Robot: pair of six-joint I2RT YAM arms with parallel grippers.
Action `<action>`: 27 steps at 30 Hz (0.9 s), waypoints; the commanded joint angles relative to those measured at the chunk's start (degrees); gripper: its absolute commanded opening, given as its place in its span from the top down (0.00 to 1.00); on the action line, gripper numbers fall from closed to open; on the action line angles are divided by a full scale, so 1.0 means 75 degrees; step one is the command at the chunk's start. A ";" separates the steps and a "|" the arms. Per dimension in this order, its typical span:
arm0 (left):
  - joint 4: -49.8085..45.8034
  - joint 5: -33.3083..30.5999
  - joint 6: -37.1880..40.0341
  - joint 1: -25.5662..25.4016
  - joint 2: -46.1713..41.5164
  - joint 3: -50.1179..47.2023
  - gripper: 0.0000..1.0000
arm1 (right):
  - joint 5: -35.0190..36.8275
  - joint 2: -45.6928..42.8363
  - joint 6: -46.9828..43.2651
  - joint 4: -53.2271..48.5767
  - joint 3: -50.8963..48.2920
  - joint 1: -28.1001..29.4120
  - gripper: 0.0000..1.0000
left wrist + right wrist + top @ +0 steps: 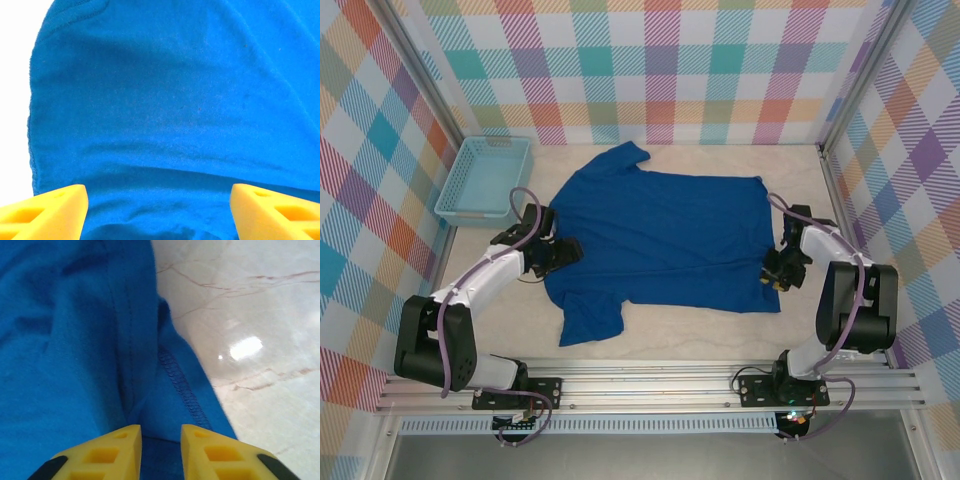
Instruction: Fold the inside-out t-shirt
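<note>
Plainly the fold has not begun: the inside-out t-shirt lies spread nearly flat on the table, stretched between the two grippers, with one sleeve pointing away from them and the other pointing back toward the arm bases. The left gripper sits at the shirt's edge on its own side with its fingers standing wide apart; blue cloth runs smooth beneath and ahead of them, and nothing is pinched. The right gripper sits at the stitched hem on the opposite side, its fingers drawn close with a narrow gap. Bunched cloth leads into that gap, with bare table just outside the outer finger, but I cannot tell whether the cloth is actually clamped. The step in hand looks like taking hold of opposite edges. The next move probably calls for the left fingers to come down and close on a ridge of fabric directly below them, and for the right to confirm its bite on the hem, before either lifts. A light blue basket stands beyond the left gripper, apart from the shirt.
</note>
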 commanded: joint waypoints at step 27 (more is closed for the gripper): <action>0.0120 -0.0039 0.0019 -0.0163 0.0576 -0.0432 0.25 | 0.0652 0.0115 0.0070 0.0026 -0.0234 0.0117 0.90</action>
